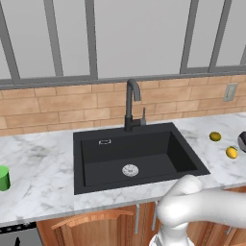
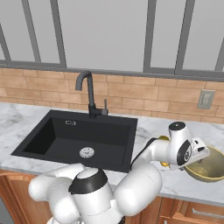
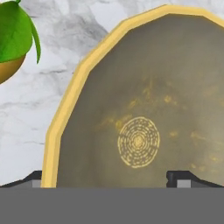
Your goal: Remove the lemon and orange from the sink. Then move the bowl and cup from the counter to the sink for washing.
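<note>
Hand view: the gripper (image 3: 112, 181) is looking straight down into the bowl (image 3: 144, 105), its dark fingertips (image 3: 181, 178) showing at the bottom edge, one near the rim and one over the inside.
Fingers: they are standing spread as wide as they go and are gripping nothing.
Bowl place: it is sitting on the counter (image 2: 153, 127) to the right of the sink (image 2: 57, 140), under the hand in the right base view.
Bowl handling: it is looking rigid and glazed, so probably slick and breakable; wide and shallow, likely not heavy but awkward if pinched off-centre.
Where to hold: the pale yellow rim is looking like the only part thin enough; one finger inside, one outside the wall.
Risk: a rim pinch is likely to let the bowl tip or swing on lifting.
Fruit: the orange (image 1: 215, 136) and lemon (image 1: 231, 153) are lying on the counter right of the sink, near each other; a leafy fruit is showing beside the bowl in the hand view.
Sink: the basin is holding no fruit.
Cup (image 1: 4, 178): it is standing upright on the counter well left of the sink.
Stage: the bowl pickup is seeming to be the step in hand.
</note>
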